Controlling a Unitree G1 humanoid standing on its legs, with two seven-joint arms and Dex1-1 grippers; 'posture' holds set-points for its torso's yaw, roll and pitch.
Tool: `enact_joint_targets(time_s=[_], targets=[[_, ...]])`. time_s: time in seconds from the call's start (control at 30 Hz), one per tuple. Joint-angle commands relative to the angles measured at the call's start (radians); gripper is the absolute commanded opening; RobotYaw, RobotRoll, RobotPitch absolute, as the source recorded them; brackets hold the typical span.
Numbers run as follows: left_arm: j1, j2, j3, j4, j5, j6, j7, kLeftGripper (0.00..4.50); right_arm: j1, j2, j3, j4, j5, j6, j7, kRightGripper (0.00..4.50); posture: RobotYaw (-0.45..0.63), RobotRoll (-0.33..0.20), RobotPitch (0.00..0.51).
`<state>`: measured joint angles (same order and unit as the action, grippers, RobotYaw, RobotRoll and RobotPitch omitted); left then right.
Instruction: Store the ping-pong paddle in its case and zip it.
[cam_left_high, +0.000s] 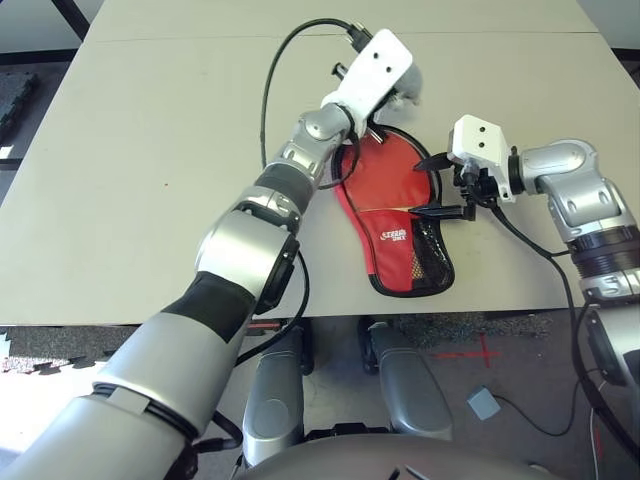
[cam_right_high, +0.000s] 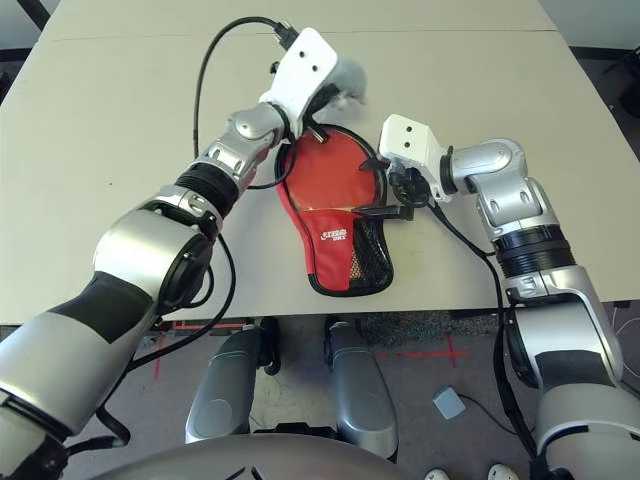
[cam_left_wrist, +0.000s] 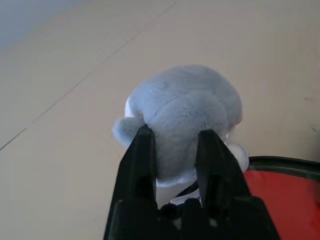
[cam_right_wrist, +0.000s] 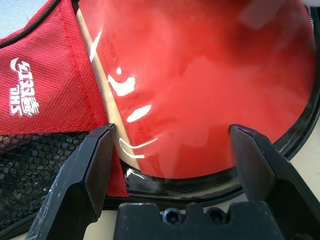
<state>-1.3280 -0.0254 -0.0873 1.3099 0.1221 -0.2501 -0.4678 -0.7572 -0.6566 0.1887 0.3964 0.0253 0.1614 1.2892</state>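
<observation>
Already tucked inside, the ping-pong paddle is seen lying in the case, its glossy red face showing through the clear plastic window; the case rests flat on the tabletop near the front edge, its mesh pocket and white logo turned toward the robot. The left pincer is held at the far, rounded end of the case, its two black fingers set either side of the grey plush charm with the fur pressed between them, though whether the charm is truly gripped cannot be told. The right pincer is poised at the case's right edge with its fingers spread wide, one tip over the rim and the other near the mesh pocket, and nothing is held in it. The zipping is judged to be the step in hand: the charm would best be drawn steadily along the black zipper edging while the case is pinned by the right pincer, so that the fabric is not dragged across the tabletop. A black cable is looped above the left forearm close to the case's rounded end, and it could be snagged during the pull. On the floor below, a small grey block and a red cross mark are visible.
</observation>
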Motion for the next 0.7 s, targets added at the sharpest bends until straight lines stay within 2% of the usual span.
enact_joint_targets(time_s=[0.03,0.2,0.53,0.7], targets=[[0.005,-0.021,-0.005,-0.029,0.002,-0.036,-0.066,2.61,0.057,0.005,0.063,0.038,-0.042,0.022,0.000,4.50,-0.10,0.000,0.287],[0.010,0.015,-0.002,-0.037,0.008,-0.043,-0.089,4.46,0.047,0.015,0.066,0.053,-0.045,0.015,-0.004,4.50,-0.08,0.000,0.284],[0.018,0.131,-0.002,-0.079,0.009,-0.044,-0.127,4.46,0.033,0.021,0.070,0.074,-0.045,0.002,-0.012,4.50,-0.07,0.000,0.281],[0.045,0.235,0.010,-0.142,-0.013,-0.029,-0.203,4.46,0.034,0.022,0.067,0.079,-0.043,-0.002,-0.015,4.50,-0.06,0.000,0.283]])
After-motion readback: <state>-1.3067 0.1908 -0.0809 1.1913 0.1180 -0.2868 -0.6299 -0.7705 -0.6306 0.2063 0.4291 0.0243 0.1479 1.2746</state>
